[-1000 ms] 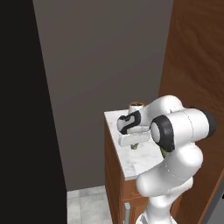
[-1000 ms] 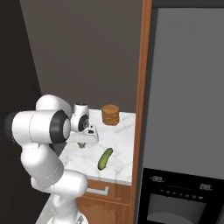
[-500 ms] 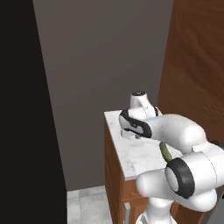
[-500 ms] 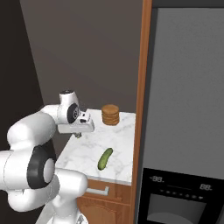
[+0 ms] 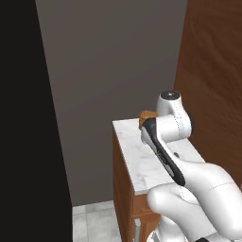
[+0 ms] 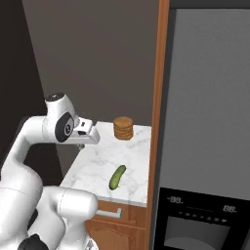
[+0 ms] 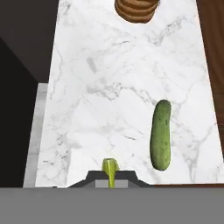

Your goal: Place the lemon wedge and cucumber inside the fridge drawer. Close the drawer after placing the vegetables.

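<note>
In the hand view my gripper is shut on the lemon wedge, a tiny yellow-green sliver pinched between the dark tips. It hangs high over the near edge of the marble counter. The cucumber, a stubby dark green oblong, lies on the marble to the right of the hand, untouched. From the right base view the gripper hovers over the counter's left side, with the cucumber lying near the front edge. The fridge drawer is out of view.
A round brown ridged stack stands at the back of the counter, also seen as. A tall wooden panel and the closed grey fridge door rise to the right. A wooden cabinet drawer with a silver handle sits below.
The arm has unfolded and lifted the hand up from the counter with the lemon wedge in it. The cucumber and the brown stack have not moved.
</note>
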